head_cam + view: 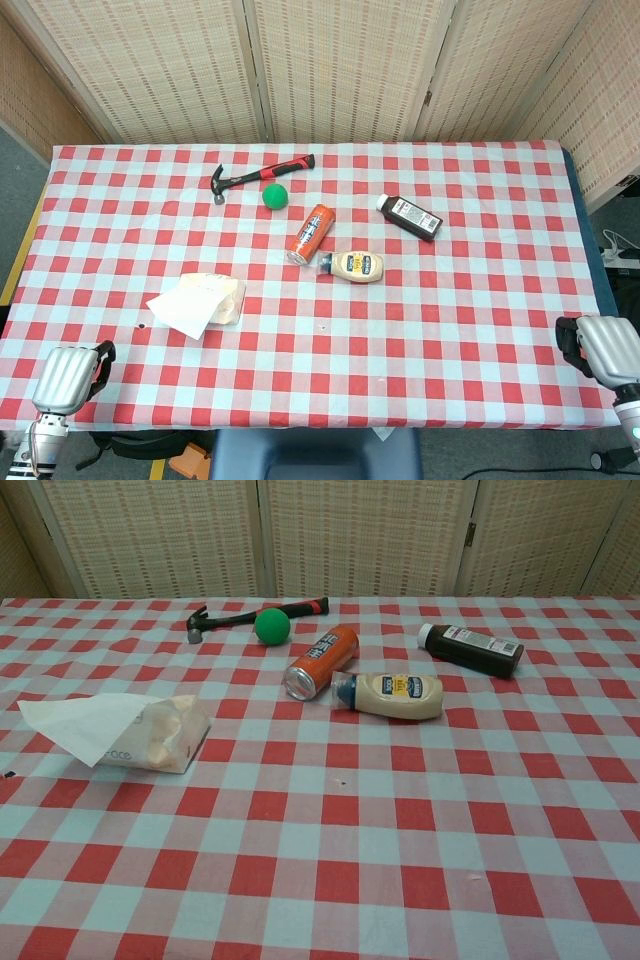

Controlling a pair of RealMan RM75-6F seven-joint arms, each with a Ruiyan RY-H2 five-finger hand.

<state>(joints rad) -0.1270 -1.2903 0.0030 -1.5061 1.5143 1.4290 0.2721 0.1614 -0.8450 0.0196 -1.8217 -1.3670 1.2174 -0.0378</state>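
**Table stock: two idle hands at the near corners, six items on the checked cloth**

Left hand (68,378): near-left corner, at the table's edge, seen from the back in the head view only; holds nothing, and whether its fingers are spread or curled cannot be told. Nearest item: tissue pack (213,300), left of centre, one white sheet (82,725) pulled out toward the left.

Right hand (610,345): near-right corner, just off the cloth's edge; holds nothing, finger position likewise cannot be told. Well apart from all items.

Centre group: orange can (320,661) lying on its side, open end toward the near side; mayonnaise bottle (395,695) lying just right of it, cap almost touching the can.

Far side: hammer (260,175) with red-and-black handle, head to the left; green ball (272,626) just beside the handle. Dark bottle (472,647) lying far right, white cap to the left.

Surface: red-and-white checked tablecloth (420,340).
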